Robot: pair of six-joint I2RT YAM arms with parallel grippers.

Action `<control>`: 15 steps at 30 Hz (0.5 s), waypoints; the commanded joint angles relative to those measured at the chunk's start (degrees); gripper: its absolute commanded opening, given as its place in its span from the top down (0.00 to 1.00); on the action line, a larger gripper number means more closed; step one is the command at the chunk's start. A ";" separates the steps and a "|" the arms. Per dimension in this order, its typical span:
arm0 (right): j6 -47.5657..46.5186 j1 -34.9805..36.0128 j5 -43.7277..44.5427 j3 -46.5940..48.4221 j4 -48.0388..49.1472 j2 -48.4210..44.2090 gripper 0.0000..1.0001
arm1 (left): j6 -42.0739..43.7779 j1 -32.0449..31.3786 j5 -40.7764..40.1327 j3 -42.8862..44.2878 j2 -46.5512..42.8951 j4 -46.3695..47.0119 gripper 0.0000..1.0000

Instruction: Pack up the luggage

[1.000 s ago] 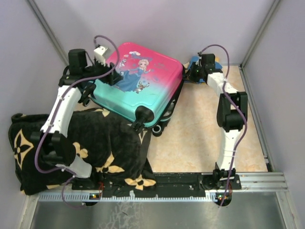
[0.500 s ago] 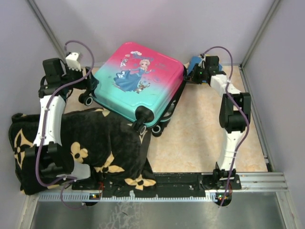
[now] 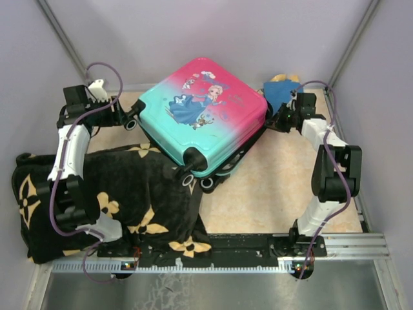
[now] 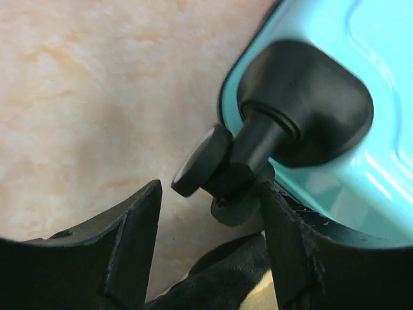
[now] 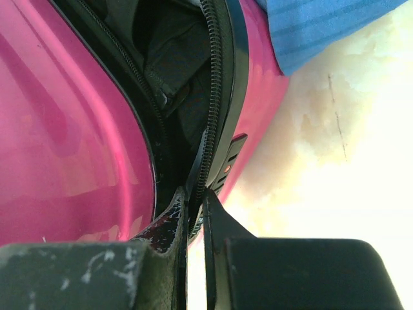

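The luggage, a pink-to-teal suitcase with a princess print, lies lid up at the back middle. Its shells are slightly apart. My left gripper is at its left corner. In the left wrist view the left gripper is open, with a black wheel between the jaws, close to the right finger. My right gripper is at the luggage's right edge. In the right wrist view the right gripper is shut on the black zipper edge between the pink shells.
A big black blanket with tan flowers lies at the front left, under the luggage's near corner, and shows under the left jaws. A blue cloth lies behind the right gripper, also seen in the right wrist view. Grey walls close in the back and sides.
The luggage has swung and shifted to the right. My left gripper came off the lid and moved to the left corner wheel. My right gripper moved right along with the zipper edge.
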 commanded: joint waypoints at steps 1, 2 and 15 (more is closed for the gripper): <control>-2.73 -4.37 3.05 4.74 4.73 -2.54 1.00 | 1.84 -1.47 11.54 -2.76 -0.19 -1.66 0.35; -2.90 -4.43 3.02 6.28 4.48 -1.58 1.00 | 2.31 -2.45 12.00 -4.51 -0.63 -0.94 0.37; -6.78 -7.99 5.86 15.46 2.48 4.53 1.00 | 0.50 -21.54 15.25 0.29 13.68 11.25 0.47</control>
